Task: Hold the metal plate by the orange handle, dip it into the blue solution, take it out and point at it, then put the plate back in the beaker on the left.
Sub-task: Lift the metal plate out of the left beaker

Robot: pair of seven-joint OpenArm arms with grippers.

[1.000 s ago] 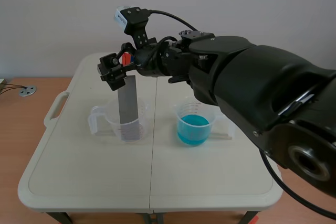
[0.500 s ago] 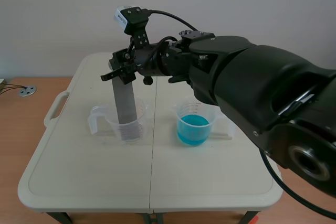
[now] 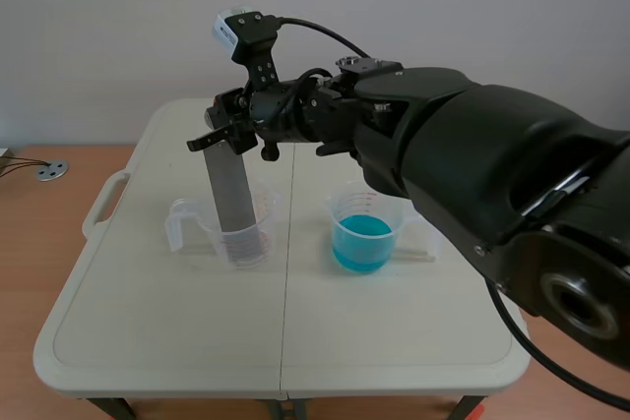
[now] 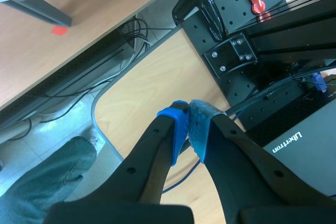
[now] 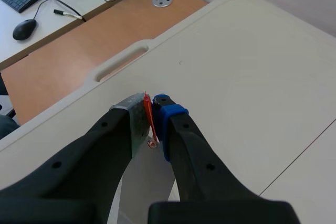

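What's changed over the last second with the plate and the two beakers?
The right arm's jaws rolled at the wrist, tipping the metal plate from near upright so its top leans left. They closed on the orange handle, and the plate's lower end stayed inside the left beaker. The beaker of blue solution did not move.

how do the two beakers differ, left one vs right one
The left beaker shows no coloured liquid; the right beaker holds blue solution. The left beaker has the metal plate standing tilted in it, gripped at its top by the right gripper; the right beaker has nothing dipped in it. Both are clear and stand upright on the table.
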